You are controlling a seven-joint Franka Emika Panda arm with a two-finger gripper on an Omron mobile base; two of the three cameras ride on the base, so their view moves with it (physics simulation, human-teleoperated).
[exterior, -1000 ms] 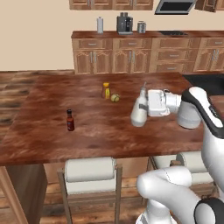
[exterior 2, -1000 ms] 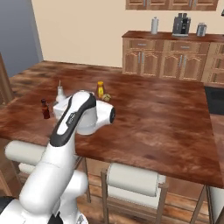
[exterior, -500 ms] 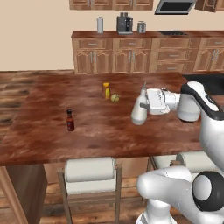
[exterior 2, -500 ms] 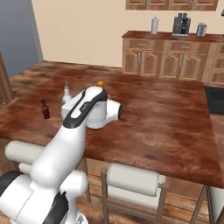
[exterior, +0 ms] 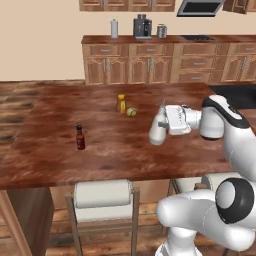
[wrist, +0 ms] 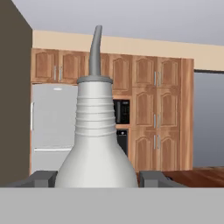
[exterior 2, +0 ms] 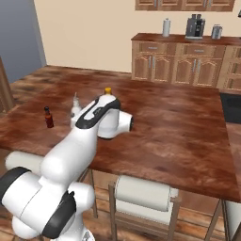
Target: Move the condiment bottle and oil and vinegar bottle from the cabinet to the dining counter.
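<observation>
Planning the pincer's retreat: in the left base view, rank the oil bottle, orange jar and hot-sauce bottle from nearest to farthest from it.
1. Oil bottle: right at the pincer.
2. Orange jar: farther back on the counter, to the left.
3. Hot-sauce bottle: far left, nearer the stools.

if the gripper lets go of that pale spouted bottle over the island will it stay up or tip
The oil and vinegar bottle would drop and likely tip, though its body is wide and rounded low down, narrowing to a thin spout, so the weight likely sits low. It is held upright in the air over the dining counter. Its smooth curved sides look slippery, so a sideways nudge from the gripper could slide or rock it.
</observation>
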